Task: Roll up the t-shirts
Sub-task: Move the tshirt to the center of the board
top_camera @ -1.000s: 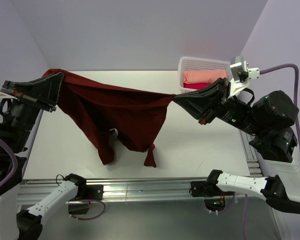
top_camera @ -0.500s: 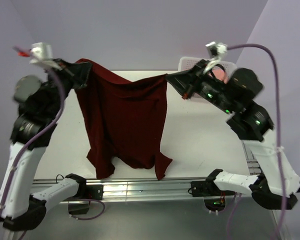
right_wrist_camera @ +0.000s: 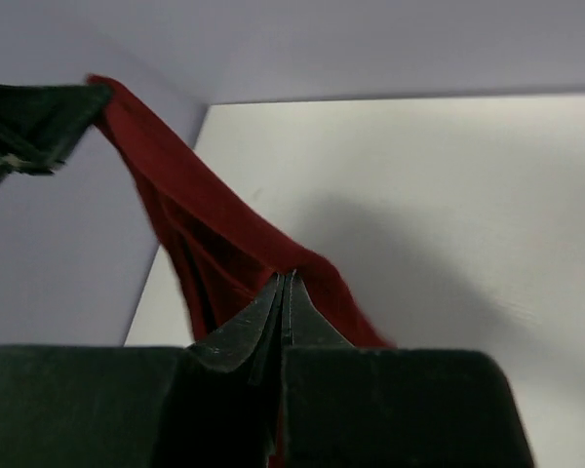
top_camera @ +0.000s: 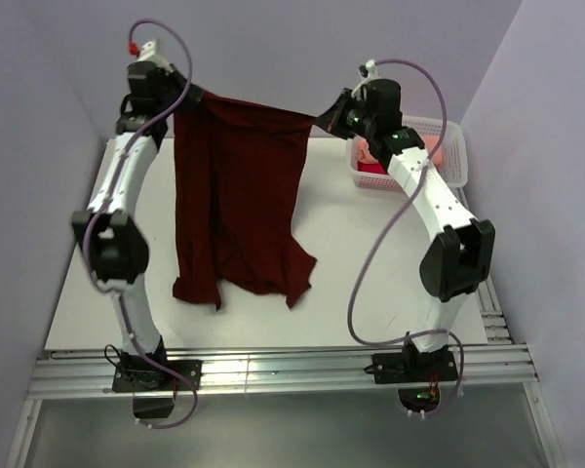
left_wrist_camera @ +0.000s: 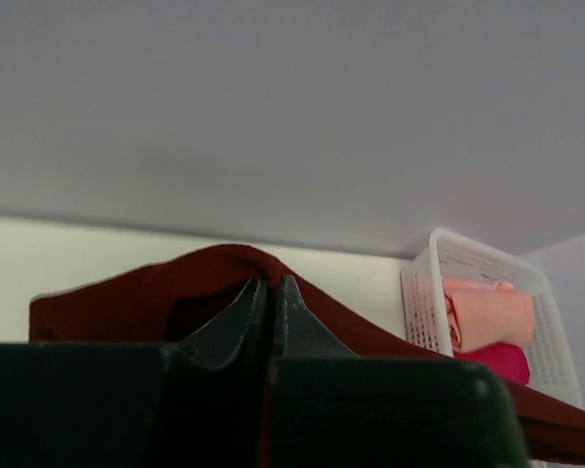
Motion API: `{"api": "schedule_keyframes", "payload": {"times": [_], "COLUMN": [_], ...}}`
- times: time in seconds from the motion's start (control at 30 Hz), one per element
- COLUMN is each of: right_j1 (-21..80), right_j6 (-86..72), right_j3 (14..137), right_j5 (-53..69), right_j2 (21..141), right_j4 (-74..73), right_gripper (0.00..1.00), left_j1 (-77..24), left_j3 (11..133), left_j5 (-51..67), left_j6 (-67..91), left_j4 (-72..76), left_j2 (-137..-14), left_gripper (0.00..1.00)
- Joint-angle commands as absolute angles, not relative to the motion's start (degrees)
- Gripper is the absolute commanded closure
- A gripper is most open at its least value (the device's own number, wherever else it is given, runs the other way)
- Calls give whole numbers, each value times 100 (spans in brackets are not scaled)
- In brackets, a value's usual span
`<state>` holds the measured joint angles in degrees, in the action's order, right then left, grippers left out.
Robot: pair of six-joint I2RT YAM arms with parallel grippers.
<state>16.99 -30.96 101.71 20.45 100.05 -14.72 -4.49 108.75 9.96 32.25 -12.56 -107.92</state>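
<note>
A dark maroon t-shirt (top_camera: pixel 236 195) hangs stretched between my two grippers, high over the far part of the white table (top_camera: pixel 370 253). Its lower end with the sleeves trails down toward the near middle. My left gripper (top_camera: pixel 180 97) is shut on the shirt's left top corner; the cloth folds over its tips in the left wrist view (left_wrist_camera: pixel 270 281). My right gripper (top_camera: pixel 322 118) is shut on the right top corner, also seen in the right wrist view (right_wrist_camera: pixel 285 276). A peach shirt (left_wrist_camera: pixel 487 317) and a crimson shirt (left_wrist_camera: pixel 502 359) lie rolled in a white basket.
The white mesh basket (top_camera: pixel 448 146) stands at the far right of the table, close behind my right arm. Lilac walls close in the back and both sides. A metal rail (top_camera: pixel 273 370) runs along the near edge.
Both arms have come down and swung toward the back wall, bringing the maroon shirt lower. The two grippers have come closer together, and the shirt now hangs long and narrow.
</note>
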Motion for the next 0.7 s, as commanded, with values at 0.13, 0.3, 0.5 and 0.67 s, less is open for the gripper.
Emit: {"api": "schedule_keyframes", "payload": {"times": [0.13,0.3,0.5,0.67], "right_j1": [871,817,791,782], "right_j6": [-3744,-3595,-3533,-3428], "right_j3": [9747,9572,9168,8965], "right_j5": [1609,1512,1573,1486], "right_j2": [10538,10828,10828,10784], "right_j4": [-448,-387,-220,-456], "right_gripper": [100,100,100,100], "left_j1": [-870,-1098,-1765,-2952], "left_j3": [14514,11509,9990,7925], "left_j5": [1302,256,-199,-229], "left_j6": [2936,2769,2357,2758], "left_j4": [-2664,-1775,-2198,-1585], "left_j2": [-13204,-11524,-10329,-8872], "left_gripper": [6,1,4,9]}}
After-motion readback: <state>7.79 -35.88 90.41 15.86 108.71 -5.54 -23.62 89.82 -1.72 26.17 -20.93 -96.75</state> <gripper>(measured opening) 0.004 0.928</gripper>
